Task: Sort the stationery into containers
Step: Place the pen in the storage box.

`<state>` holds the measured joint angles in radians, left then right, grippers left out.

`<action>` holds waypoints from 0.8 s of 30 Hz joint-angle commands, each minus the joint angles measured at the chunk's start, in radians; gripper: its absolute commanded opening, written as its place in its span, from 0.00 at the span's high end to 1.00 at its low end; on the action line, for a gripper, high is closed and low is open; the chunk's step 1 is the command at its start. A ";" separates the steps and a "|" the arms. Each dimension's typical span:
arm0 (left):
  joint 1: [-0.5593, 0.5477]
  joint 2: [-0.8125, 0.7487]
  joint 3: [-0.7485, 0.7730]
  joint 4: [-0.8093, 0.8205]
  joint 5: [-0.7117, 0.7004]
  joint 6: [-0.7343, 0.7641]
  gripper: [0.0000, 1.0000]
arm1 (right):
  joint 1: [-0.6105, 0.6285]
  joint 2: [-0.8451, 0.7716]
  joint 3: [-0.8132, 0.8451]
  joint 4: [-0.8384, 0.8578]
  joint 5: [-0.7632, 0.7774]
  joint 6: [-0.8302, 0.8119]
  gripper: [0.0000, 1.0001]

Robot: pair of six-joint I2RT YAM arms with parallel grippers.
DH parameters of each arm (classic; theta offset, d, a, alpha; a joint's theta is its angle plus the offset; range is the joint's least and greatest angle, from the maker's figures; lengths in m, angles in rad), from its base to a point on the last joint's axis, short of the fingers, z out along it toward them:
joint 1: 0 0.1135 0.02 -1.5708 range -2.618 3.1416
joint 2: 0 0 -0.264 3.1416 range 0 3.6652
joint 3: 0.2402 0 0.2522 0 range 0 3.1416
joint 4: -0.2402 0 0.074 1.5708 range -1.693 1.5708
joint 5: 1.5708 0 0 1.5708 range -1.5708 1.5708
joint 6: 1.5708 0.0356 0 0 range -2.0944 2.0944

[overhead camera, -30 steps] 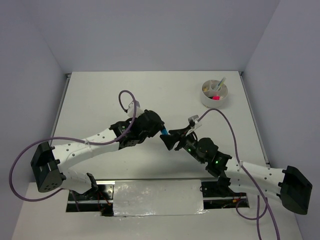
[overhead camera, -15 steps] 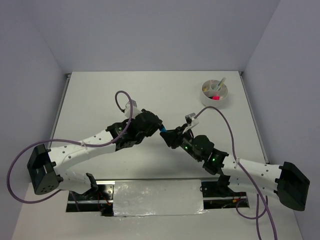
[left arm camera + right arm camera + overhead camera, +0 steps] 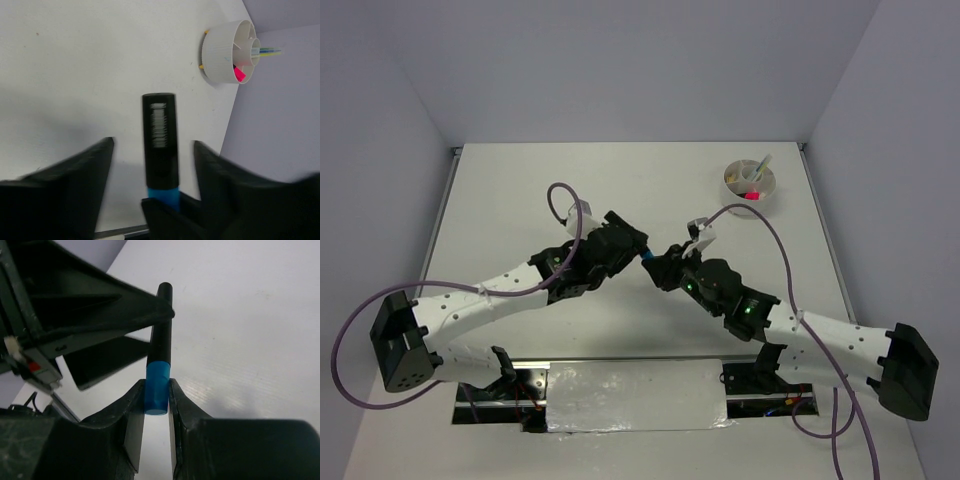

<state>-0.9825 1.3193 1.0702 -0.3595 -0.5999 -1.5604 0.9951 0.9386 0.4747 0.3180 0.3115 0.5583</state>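
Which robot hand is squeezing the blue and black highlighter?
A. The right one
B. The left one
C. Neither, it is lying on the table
A: the right gripper has both fingers pressed against the blue end of the highlighter, while the left gripper shows a gap on each side of it.

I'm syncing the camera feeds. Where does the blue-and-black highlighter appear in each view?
Top external: blue-and-black highlighter at centre, a blue sliver where the arms meet.
Left wrist: lower centre, upright between the open left gripper fingers.
Right wrist: centre, blue end pinched by the right gripper.
Shared landmark: white bowl, upper right in both top and left wrist; absent from right wrist.
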 commanded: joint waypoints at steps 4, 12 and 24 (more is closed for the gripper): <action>0.018 -0.029 0.052 -0.009 -0.023 0.146 0.01 | -0.027 -0.026 0.200 -0.322 0.069 0.009 1.00; 0.119 0.009 0.281 -0.316 -0.067 0.246 0.01 | -0.294 -0.023 0.361 -0.670 -0.139 -0.092 1.00; 0.196 -0.325 0.134 -0.415 0.049 0.848 0.01 | -0.868 0.379 0.749 -0.898 -0.271 -0.345 1.00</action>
<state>-0.7853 1.0534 1.2179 -0.7197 -0.5892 -0.9447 0.1493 1.2572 1.1603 -0.5308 0.0895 0.2768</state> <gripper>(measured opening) 0.993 0.284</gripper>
